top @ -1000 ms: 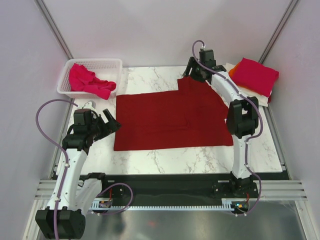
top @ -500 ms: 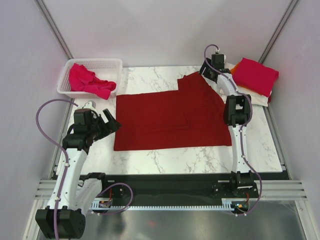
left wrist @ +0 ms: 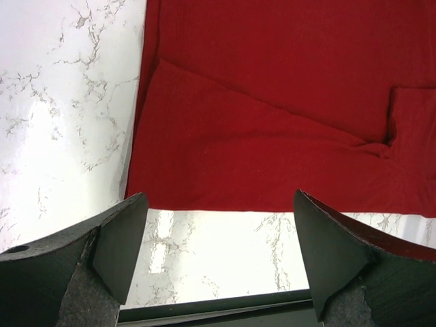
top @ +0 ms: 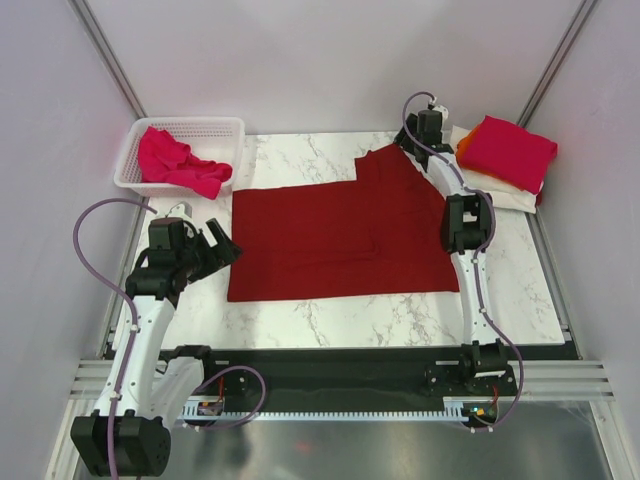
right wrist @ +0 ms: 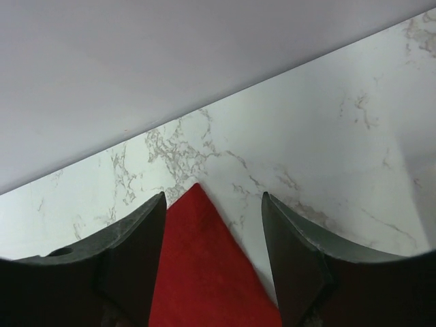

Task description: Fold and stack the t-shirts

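A dark red t-shirt (top: 340,235) lies spread flat on the marble table, with one sleeve reaching to the far right. My right gripper (top: 408,147) is low over that far corner. In the right wrist view its jaws stand apart on either side of the red pointed tip (right wrist: 201,266), and the right gripper (right wrist: 213,199) is open. My left gripper (top: 225,250) hovers by the shirt's near left edge. The left gripper (left wrist: 219,204) is wide open over bare marble, with the red cloth (left wrist: 272,122) just beyond it.
A white mesh basket (top: 190,122) at the far left holds crumpled pink shirts (top: 175,160). At the far right is a folded stack: magenta (top: 508,150) on top, orange (top: 464,143) and cream-white (top: 500,192) beneath. The enclosure walls are close behind.
My right arm has swung rightward and its gripper has settled at the shirt's far corner, with the jaws a little narrower. The left arm and the shirt have not moved.
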### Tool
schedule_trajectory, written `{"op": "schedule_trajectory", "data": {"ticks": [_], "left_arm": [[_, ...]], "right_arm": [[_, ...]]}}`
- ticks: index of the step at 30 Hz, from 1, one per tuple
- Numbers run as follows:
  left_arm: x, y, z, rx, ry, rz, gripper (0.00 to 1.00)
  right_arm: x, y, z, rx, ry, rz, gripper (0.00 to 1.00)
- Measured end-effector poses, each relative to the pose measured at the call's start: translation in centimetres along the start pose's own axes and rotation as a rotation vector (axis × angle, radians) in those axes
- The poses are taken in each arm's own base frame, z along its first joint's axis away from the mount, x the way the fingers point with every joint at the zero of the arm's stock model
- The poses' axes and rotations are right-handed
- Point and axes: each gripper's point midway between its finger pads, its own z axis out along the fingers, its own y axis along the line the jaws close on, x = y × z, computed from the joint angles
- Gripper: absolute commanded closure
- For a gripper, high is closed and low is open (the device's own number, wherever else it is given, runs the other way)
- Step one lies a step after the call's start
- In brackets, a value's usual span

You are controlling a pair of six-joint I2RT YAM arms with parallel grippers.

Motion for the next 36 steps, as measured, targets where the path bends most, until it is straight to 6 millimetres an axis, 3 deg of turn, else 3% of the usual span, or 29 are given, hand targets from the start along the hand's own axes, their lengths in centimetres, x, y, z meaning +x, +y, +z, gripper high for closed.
{"op": "schedule_trajectory", "data": {"ticks": [10, 20, 29, 33, 36], "left_arm": [[0.0, 0.1, 0.1, -0.004, 0.003, -0.001, 0.06], [0.0, 0.1, 0.1, -0.004, 0.003, -0.001, 0.06], [0.2, 0.3, 0.6, -0.017, 0.022, -0.006, 0.08], [1.3, 0.8, 2.3, -0.074, 0.085, 0.016, 0.09], [1.7, -0.4, 3.9, -0.111, 0.125, 0.080, 0.09]], "right_arm": [[2.4, 3.2, 0.0, -0.062, 0.013, -0.012, 0.51], [3.5, 3.1, -0.2, -0.047, 0.036, -0.032, 1.00], [3.6, 2.4, -1.6, -0.023, 0.078, -0.043, 1.00], [3.6, 1.9, -3.6, 0.006, 0.125, -0.070, 1.00], [2.4, 1.9, -5.7, 0.029, 0.131, -0.089, 1.00]]}}
